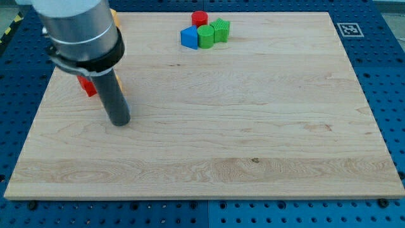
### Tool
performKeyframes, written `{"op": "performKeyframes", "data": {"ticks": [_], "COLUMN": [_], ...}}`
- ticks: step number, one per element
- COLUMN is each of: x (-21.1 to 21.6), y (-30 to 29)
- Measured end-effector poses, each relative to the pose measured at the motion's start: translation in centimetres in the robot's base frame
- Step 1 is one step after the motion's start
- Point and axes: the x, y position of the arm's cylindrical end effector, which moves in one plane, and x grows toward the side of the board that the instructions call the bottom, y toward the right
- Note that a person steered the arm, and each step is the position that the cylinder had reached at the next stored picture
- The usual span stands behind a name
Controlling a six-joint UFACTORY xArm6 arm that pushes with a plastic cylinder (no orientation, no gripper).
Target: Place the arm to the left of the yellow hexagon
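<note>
My tip (120,122) rests on the wooden board (253,139) near its left side. The arm's grey body (79,31) covers the board's top left corner. A red block (87,86) shows partly from behind the rod, just up and left of the tip. A thin yellow-orange sliver (120,82) shows at the rod's right edge, and another (114,16) beside the grey body. Their shapes are hidden, so I cannot make out the yellow hexagon as a whole.
A cluster sits at the view's top centre: a red cylinder (200,18), a blue block (188,38), a green cylinder (205,36) and a green block (221,30), all touching or nearly so. A marker tag (348,29) sits off the board's top right corner.
</note>
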Motion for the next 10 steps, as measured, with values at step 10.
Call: {"op": "performKeyframes", "data": {"ticks": [10], "x": [-29.7], "y": [-14.8]}}
